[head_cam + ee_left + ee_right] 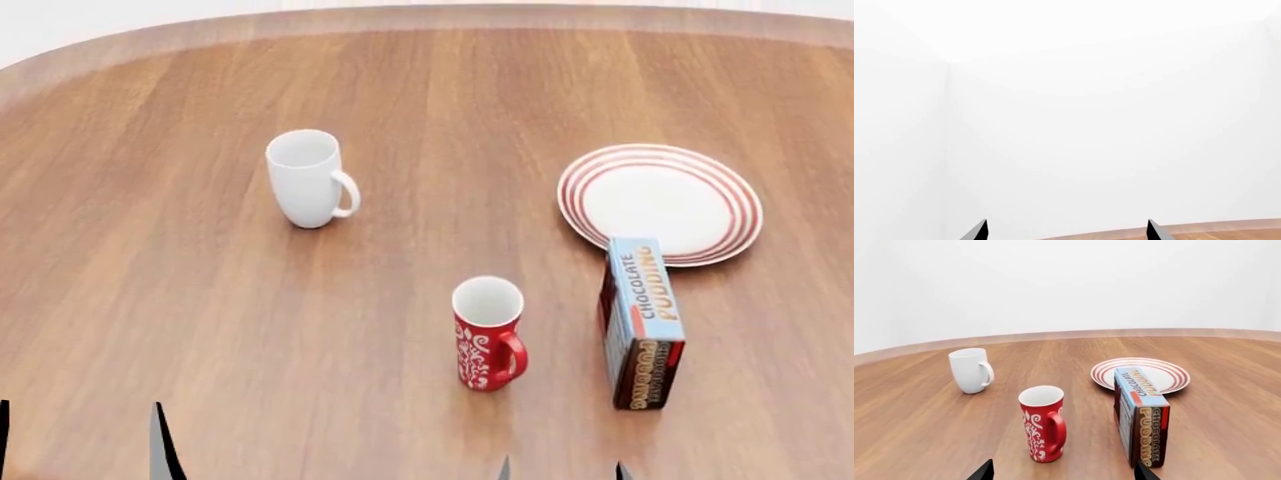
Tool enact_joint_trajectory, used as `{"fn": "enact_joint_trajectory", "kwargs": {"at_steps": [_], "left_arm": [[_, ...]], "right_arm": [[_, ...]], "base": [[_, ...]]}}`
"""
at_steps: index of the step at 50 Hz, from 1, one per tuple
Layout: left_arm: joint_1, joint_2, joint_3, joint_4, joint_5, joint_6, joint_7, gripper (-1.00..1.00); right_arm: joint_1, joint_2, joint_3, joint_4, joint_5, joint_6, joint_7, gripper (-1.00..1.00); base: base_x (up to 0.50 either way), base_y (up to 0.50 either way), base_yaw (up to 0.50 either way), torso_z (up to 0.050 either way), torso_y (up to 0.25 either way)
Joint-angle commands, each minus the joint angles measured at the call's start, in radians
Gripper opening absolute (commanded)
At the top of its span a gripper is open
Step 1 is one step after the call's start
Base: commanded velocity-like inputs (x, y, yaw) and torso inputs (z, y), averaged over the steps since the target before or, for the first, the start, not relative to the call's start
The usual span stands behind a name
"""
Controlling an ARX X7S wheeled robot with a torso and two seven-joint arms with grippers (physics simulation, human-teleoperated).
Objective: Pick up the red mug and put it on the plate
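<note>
A tall, narrow red mug with white swirl decoration and a white inside stands upright on a wooden table, its handle turned toward the robot and slightly to its right. Taking this mug as the landmark: a chocolate pudding box stands on edge just to its right, apart from it, with the long side running away from the robot. Beyond the box and farther right of the mug lies the plate, round and white with red rings around its rim; the far end of the box reaches the plate's near edge, and whether they touch cannot be told. The plate carries nothing. Behind the mug and to its left, well apart, stands a plain white mug, upright, handle to the right.

The right gripper sits nearer the robot than the red mug, short of it and touching nothing. Only its two dark fingertips show, spread wide with the mug and box seen between them.

The left gripper is off to the left of the mug, its two tips set wide apart and empty, facing a blank white wall over the table's edge.
</note>
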Motion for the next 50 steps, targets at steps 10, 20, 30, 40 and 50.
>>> {"fn": "enact_joint_trajectory", "kwargs": {"at_steps": [10, 20, 30, 40, 50], "left_arm": [[-0.002, -0.006, 0.011, -0.001, -0.003, 0.001, -0.010, 1.00], [-0.003, -0.009, 0.016, -0.001, -0.006, 0.001, -0.013, 1.00], [-0.005, -0.013, 0.021, -0.002, -0.006, 0.004, -0.018, 1.00], [-0.006, -0.015, 0.025, -0.002, -0.005, 0.004, -0.023, 1.00], [-0.007, -0.018, 0.029, -0.003, -0.005, 0.006, -0.028, 1.00]], "right_arm": [[0.005, 0.005, -0.008, 0.005, 0.005, -0.002, 0.008, 1.00], [0.006, 0.008, -0.012, 0.005, 0.007, -0.002, 0.012, 1.00], [0.010, 0.010, -0.016, 0.010, 0.011, -0.006, 0.013, 1.00], [0.005, 0.014, -0.020, 0.001, 0.015, -0.007, 0.018, 1.00], [0.006, 0.018, -0.024, 0.000, 0.019, -0.007, 0.022, 1.00]], "base": [[0.10, 0.00, 0.00, 0.000, 0.000], [0.11, 0.00, 0.00, 0.000, 0.000], [0.11, 0.00, 0.00, 0.000, 0.000], [0.12, 0.00, 0.00, 0.000, 0.000], [0.14, 0.00, 0.00, 0.000, 0.000]]}}
